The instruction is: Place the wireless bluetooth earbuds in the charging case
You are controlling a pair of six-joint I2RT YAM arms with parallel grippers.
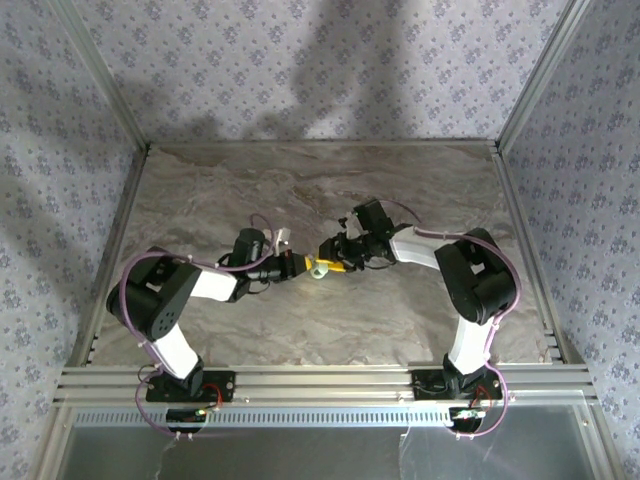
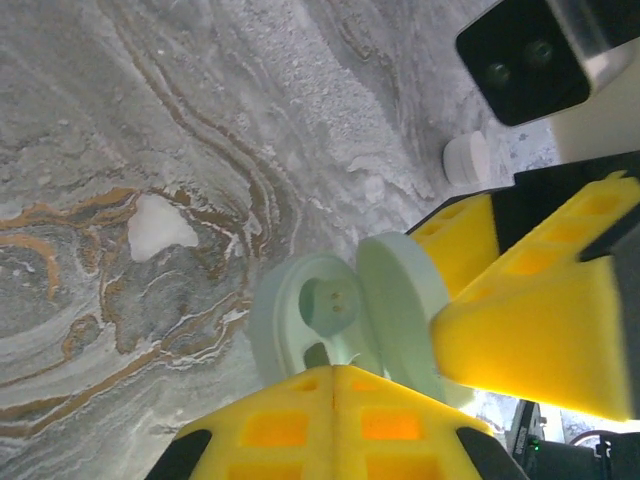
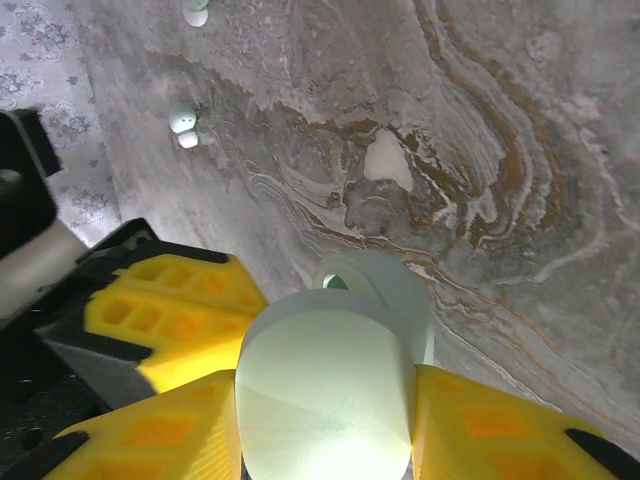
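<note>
The charging case (image 3: 325, 395) is gripped by one rounded half between the right fingers (image 3: 490, 430), near the middle of the marbled surface (image 1: 300, 190). It is opened out, so that the hollows of its other half (image 2: 300, 310) are exposed. The left fingers (image 2: 270, 430) are pressed flat together, their tips just at the near rim of the case. The step in hand is judged to be the opening of the case. For this the case should be held steady by the right fingers, the left tips kept at its rim, and only light pressure applied, so that the case is not twisted out of its grip. No earbud is pinched at the left tips, since the fingers are shut together. It cannot be told whether the case rests on the surface or is raised. Loose earbuds (image 3: 182, 120) are seen well beyond the case, one of them cut off by the frame edge.
</note>
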